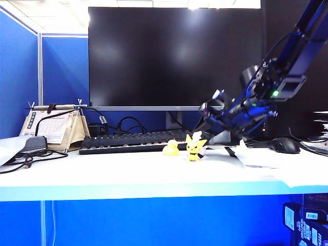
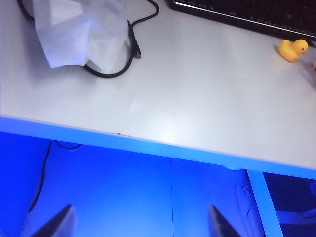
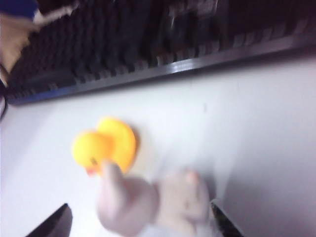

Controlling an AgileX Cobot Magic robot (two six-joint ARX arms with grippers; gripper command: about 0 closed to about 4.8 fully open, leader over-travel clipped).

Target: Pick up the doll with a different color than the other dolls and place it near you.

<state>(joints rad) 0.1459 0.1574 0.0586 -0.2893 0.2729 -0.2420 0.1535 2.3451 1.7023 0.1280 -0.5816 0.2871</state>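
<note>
- The white doll [image 3: 153,202] is seen in the right wrist view as a blurred cream figure with a pinkish tint, resting on the white table [image 1: 128,171] just beside the yellow rubber duck [image 3: 104,144].
- In the exterior view only a small white part of it [image 1: 197,136] shows, behind the yellow pointy-eared figure [image 1: 193,148].
- The duck [image 1: 171,148] stands just left of that figure, in front of the black keyboard [image 1: 128,142].
- The right gripper [image 3: 140,224] is held low over the white doll, its dark fingertips [image 3: 52,224] spread wide to either side of it; no contact can be made out.
- The left gripper [image 2: 138,224] is held past the near table edge, its fingers apart with nothing between them.
- A black cable [image 2: 121,59] and a crumpled white sheet [image 2: 79,29] lie on the table ahead of it.
</note>
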